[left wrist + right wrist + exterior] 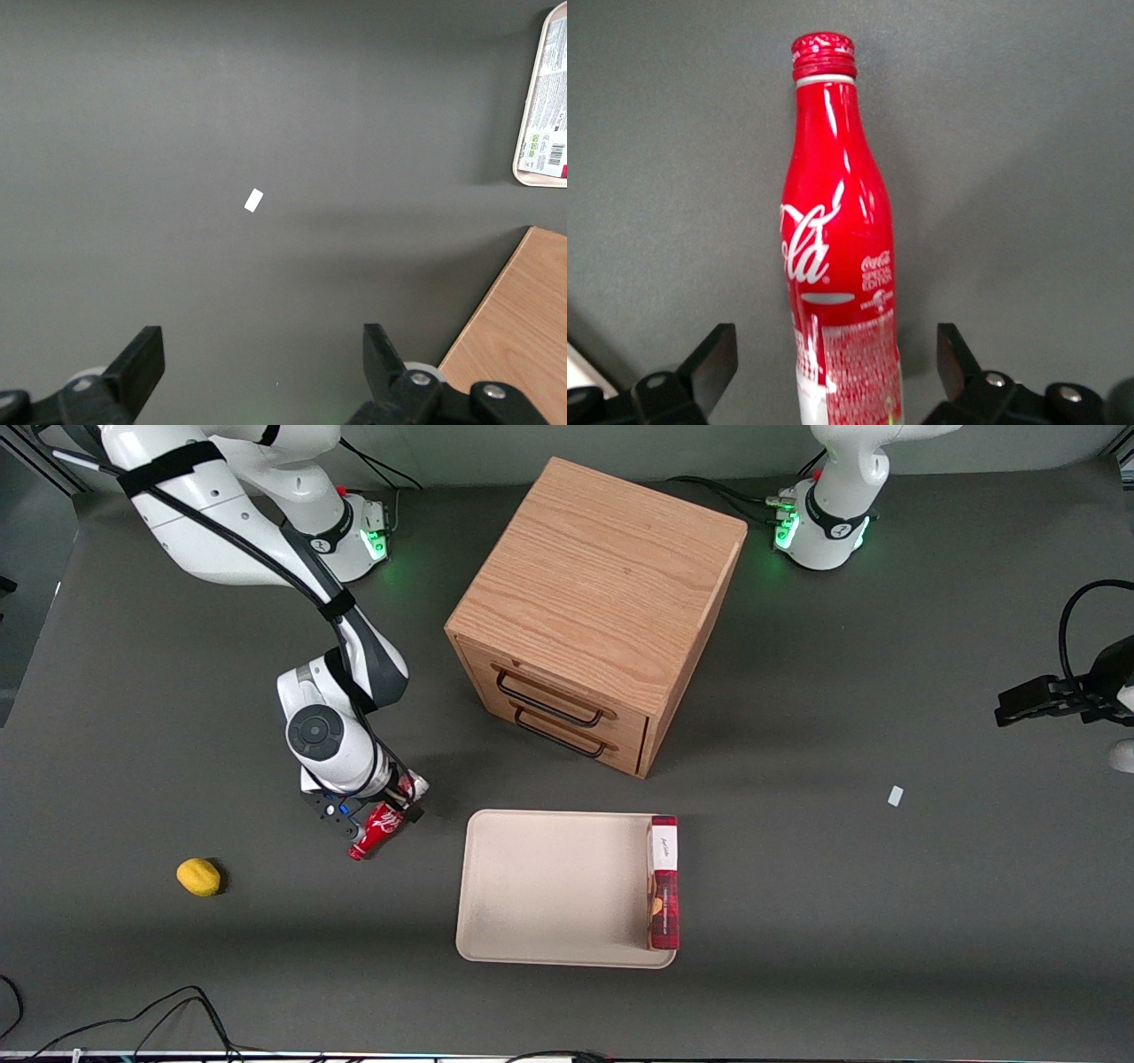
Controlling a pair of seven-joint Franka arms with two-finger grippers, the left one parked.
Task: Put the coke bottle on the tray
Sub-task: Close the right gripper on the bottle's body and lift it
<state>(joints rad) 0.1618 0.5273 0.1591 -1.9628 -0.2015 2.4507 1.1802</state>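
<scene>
While gripper straddles coke bottle, base cropped.

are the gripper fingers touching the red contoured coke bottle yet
Apart. The right wrist view shows the gripper open, grey table visible between each finger and the red contoured coke bottle lying between them.

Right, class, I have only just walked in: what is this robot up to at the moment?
The working arm's end effector is down at the coke bottle, which lies on the dark table beside the tray. In the wrist view its fingers stand open on either side of the bottle's lower body, so nothing is gripped yet. The tray holds only a red-and-white box along one edge.
</scene>
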